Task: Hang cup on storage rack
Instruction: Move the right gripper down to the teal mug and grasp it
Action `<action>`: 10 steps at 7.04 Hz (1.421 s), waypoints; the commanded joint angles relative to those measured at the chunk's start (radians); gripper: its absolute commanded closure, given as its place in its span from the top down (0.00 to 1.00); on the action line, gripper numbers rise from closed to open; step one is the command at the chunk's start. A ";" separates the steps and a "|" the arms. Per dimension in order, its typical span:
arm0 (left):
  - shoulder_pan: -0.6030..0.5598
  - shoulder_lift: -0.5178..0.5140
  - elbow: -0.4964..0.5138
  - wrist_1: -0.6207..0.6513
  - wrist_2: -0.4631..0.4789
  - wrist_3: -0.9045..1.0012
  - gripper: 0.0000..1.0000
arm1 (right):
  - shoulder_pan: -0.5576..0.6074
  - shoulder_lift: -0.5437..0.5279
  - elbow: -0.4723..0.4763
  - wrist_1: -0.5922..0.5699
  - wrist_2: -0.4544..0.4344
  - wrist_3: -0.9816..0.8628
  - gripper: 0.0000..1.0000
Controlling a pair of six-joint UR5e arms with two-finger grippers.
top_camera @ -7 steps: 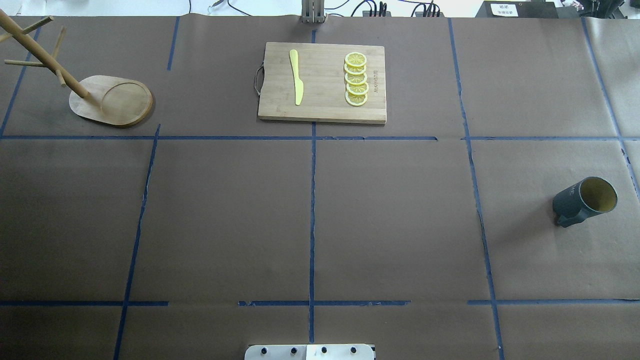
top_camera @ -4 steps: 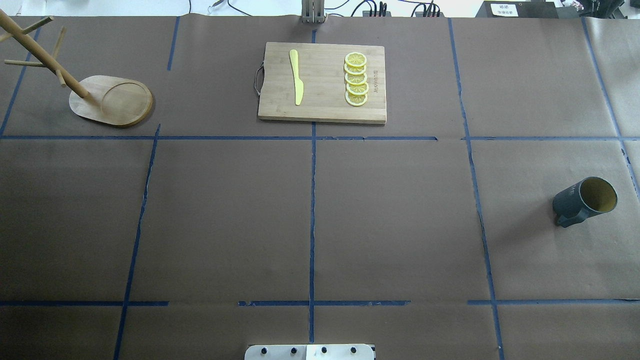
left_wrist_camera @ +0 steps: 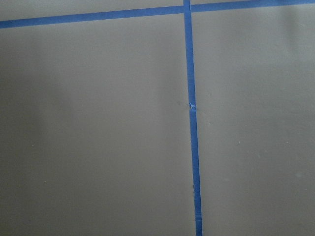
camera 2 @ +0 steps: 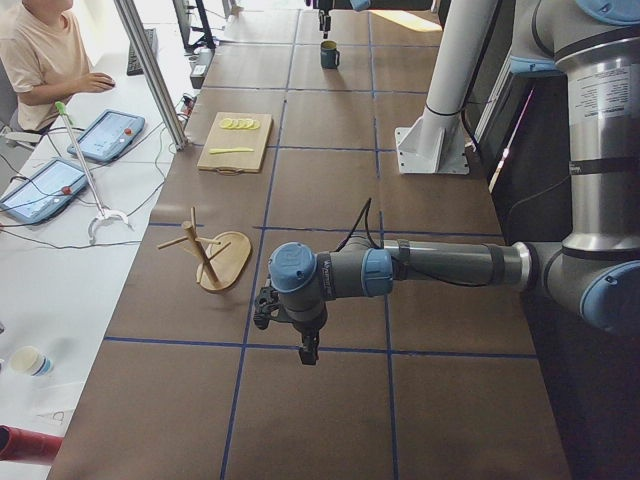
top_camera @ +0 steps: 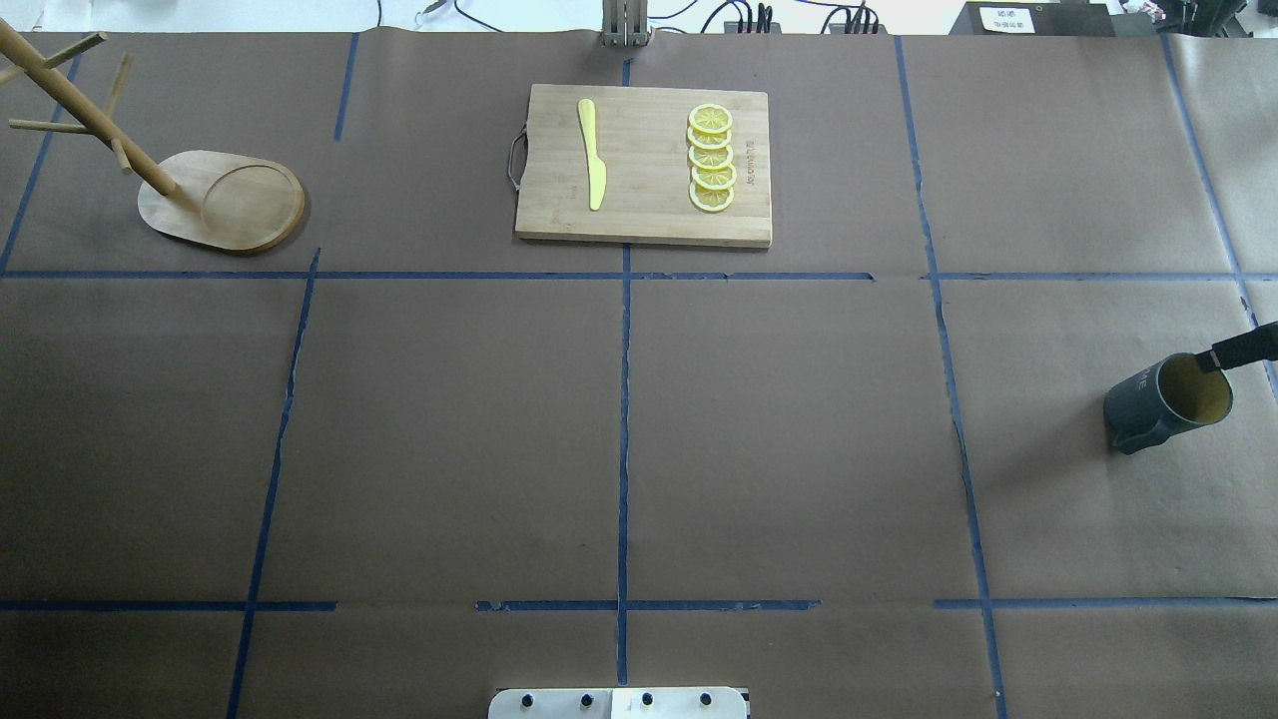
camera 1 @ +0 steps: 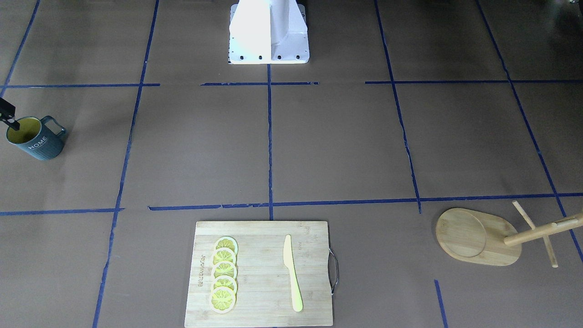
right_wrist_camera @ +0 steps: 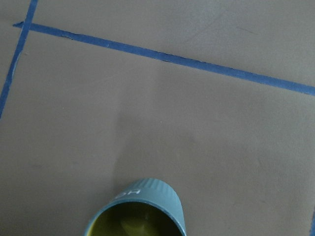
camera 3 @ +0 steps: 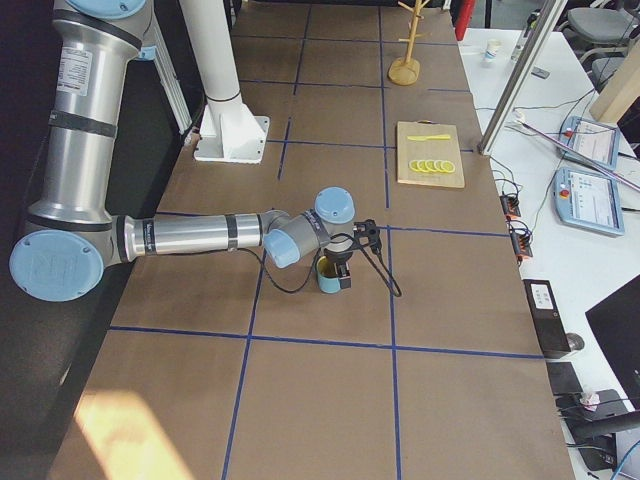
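The cup (top_camera: 1158, 407) is a dark blue-grey mug with a yellow-olive inside. It stands upright at the table's right side, and also shows in the front view (camera 1: 38, 145) and the right wrist view (right_wrist_camera: 140, 209). A black finger of my right gripper (top_camera: 1238, 352) reaches in from the edge over the cup's far rim; I cannot tell whether the gripper is open. The storage rack (top_camera: 225, 200) stands at the far left with bare pegs. My left gripper (camera 2: 305, 345) hangs over bare table, near the rack; I cannot tell its state.
A bamboo cutting board (top_camera: 649, 215) with a yellow knife (top_camera: 592, 150) and several lemon slices (top_camera: 711, 158) lies at the far middle. The robot's white base (camera 1: 268, 32) is at the near edge. An operator (camera 2: 40, 55) sits beyond the table.
A finger of my right gripper has come into the overhead view from the right edge, above the cup's rim. The cup and rack have not moved.
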 commanded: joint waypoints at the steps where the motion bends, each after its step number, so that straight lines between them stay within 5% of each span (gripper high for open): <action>1: 0.000 0.002 0.000 0.000 0.000 0.000 1.00 | -0.035 0.000 -0.024 0.004 -0.021 -0.001 1.00; 4: 0.000 0.003 0.001 0.000 0.000 0.000 1.00 | -0.084 0.000 -0.083 0.025 -0.045 -0.002 0.99; 5: 0.000 0.005 0.000 0.000 0.000 0.000 1.00 | -0.088 0.000 -0.087 0.026 -0.044 0.005 0.73; 6: 0.000 0.005 0.001 0.000 0.000 0.000 1.00 | -0.092 0.002 -0.087 0.026 -0.044 0.002 0.05; 10: 0.000 0.008 0.000 0.000 0.000 0.000 1.00 | -0.090 0.017 -0.079 0.026 -0.044 0.005 0.00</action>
